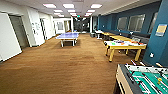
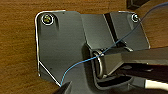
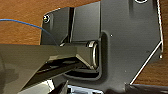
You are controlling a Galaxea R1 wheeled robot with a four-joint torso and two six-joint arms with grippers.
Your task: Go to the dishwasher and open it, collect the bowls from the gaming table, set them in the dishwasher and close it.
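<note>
Gaming table (image 1: 124, 44) sat at about 2 o'clock from the head camera, across open brown carpet (image 1: 62, 67), well apart from the robot. White-topped surface on yellow legs, strewn with small colourful items; too small to tell which were bowls. Long axis ran roughly 9-to-3 across the view, one long edge turned toward the robot, blue wall (image 1: 160, 42) just behind its 3 o'clock end. Judged nearer to the right arm, given the offset to that side. Table-football table (image 1: 145, 80) stood close in at 4 o'clock, between the robot and that wall, so probably something to skirt on the way over. Blue ping-pong table (image 1: 67, 36) sat farther off at 11 o'clock, clear of that line. Both wrist views looked down past the robot's own dark plate onto carpet. Left end effector (image 2: 62, 89) and right end effector (image 3: 60, 89) showed as dark slivers at most: apart or together, could not tell for either.
</note>
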